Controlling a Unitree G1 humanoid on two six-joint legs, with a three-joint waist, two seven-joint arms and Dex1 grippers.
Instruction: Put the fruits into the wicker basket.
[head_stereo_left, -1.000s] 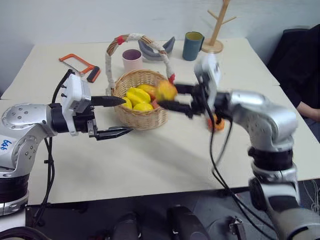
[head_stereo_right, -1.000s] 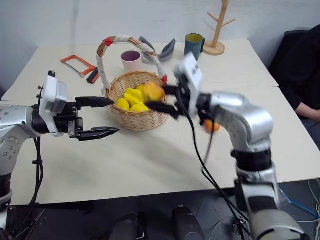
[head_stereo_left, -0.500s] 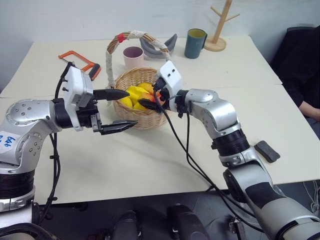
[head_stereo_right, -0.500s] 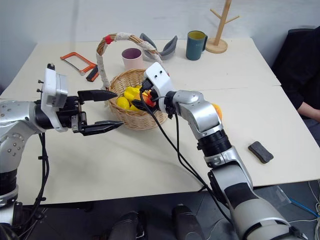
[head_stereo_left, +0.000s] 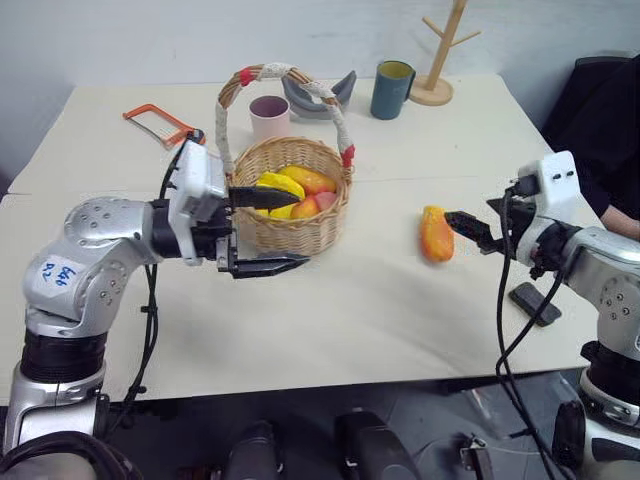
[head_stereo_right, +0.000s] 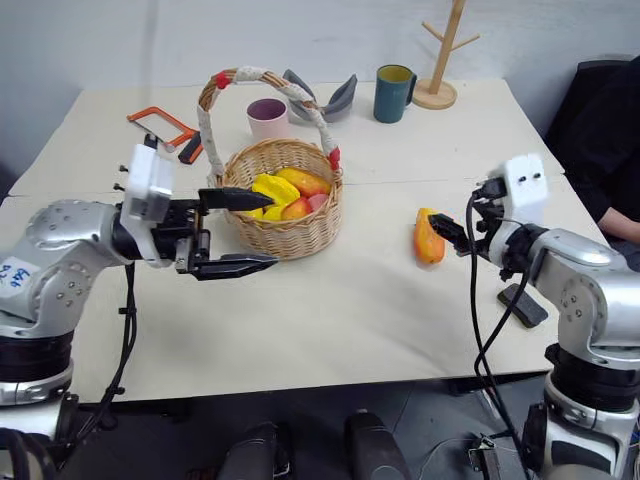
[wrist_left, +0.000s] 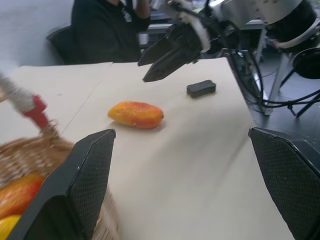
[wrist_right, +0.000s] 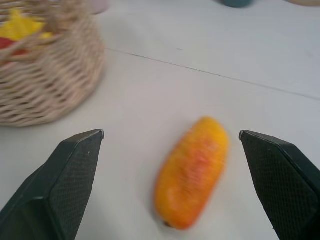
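Wicker-woven round basket (head_stereo_left: 296, 205) already holds fruit; one oblong orange mango (head_stereo_left: 436, 234) waits on the tabletop (head_stereo_left: 350, 310). Right gripper (head_stereo_left: 470, 228) faces it, jaws open and empty; left gripper (head_stereo_left: 268, 231) open too.

You've got the wicker basket (head_stereo_left: 295, 205) upright mid-table, tan weave, tall arched handle in white cloth w/ red tape ends. Peach-like fruit (head_stereo_left: 306, 207) sits inside it, yellow-red, among other yellow pieces. Mango-like fruit (head_stereo_left: 436, 233), oblong, orange-red-yellow, lies flat on the tabletop, well apart to the basket's right.
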